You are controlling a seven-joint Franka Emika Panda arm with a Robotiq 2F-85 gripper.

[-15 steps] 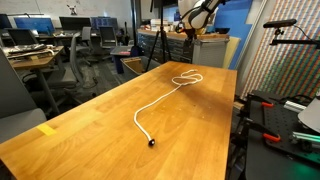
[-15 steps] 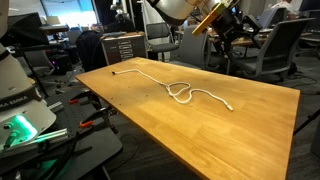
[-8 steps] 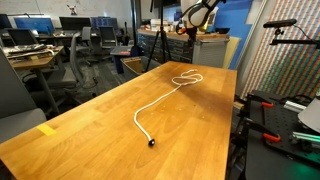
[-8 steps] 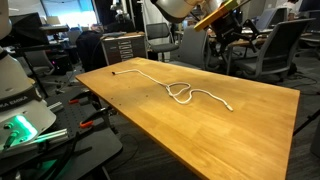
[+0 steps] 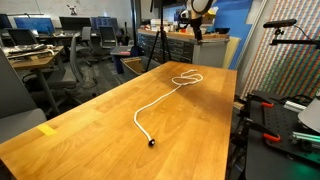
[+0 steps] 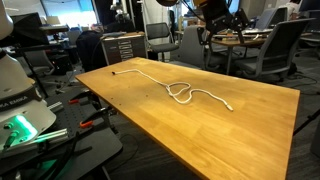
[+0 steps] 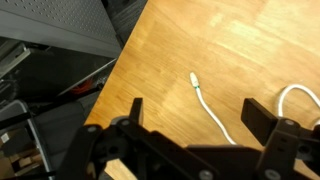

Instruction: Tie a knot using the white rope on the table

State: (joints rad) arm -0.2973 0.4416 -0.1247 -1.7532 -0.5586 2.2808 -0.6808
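The white rope (image 5: 160,100) lies on the light-brown table (image 5: 90,130), running from a dark tip near the front to a loose loop (image 5: 185,78) at the far end. In an exterior view the white rope (image 6: 180,92) curls into that loop mid-table. My gripper (image 5: 197,27) hangs high above the far end of the table, well clear of the rope, also high in an exterior view (image 6: 207,20). In the wrist view my gripper (image 7: 198,112) is open and empty, looking down on one end of the white rope (image 7: 205,100) and part of the loop.
A yellow tape mark (image 5: 47,129) sits near the table's front left edge. A tripod (image 5: 155,45) and tool cabinet stand beyond the far end. Office chairs and desks fill the background. Equipment with a green light (image 6: 20,125) stands close beside the table.
The arm has shifted slightly at the far end of the table, and the gripper points down toward the tabletop. The rope has not moved and the jaws stay open.
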